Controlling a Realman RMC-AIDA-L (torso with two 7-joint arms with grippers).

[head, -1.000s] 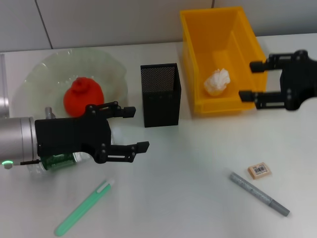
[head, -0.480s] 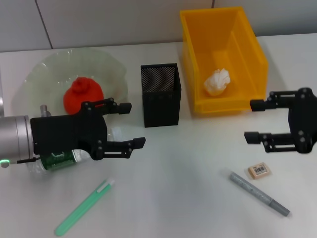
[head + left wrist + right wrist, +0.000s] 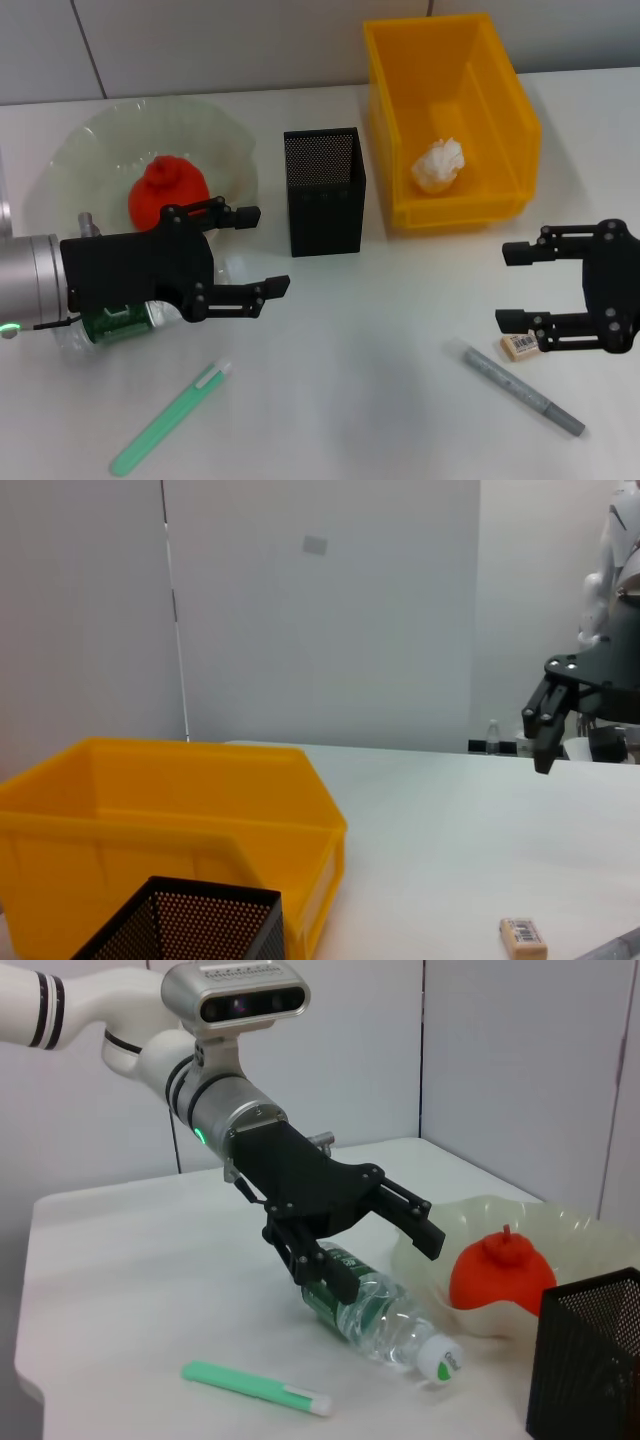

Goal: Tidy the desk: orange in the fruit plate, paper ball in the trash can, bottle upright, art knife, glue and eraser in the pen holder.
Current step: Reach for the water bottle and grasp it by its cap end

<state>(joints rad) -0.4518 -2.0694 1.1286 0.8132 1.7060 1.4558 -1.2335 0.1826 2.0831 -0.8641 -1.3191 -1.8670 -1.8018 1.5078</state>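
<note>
Head view, right pincer (image 3: 517,287) spread wide over the eraser (image 3: 520,346) on the table (image 3: 380,380) at right, left pincer (image 3: 262,250) released above the lying bottle (image 3: 115,325), orange (image 3: 166,192) in the plate (image 3: 80,160), paper ball (image 3: 440,165) in the yellow bin (image 3: 510,95).

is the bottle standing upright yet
No, the bottle lies on its side on the table, under the open left claw.

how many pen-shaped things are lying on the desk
2: a green stick near the front edge below the left gripper, and a grey pen by the eraser under the right gripper.
</note>
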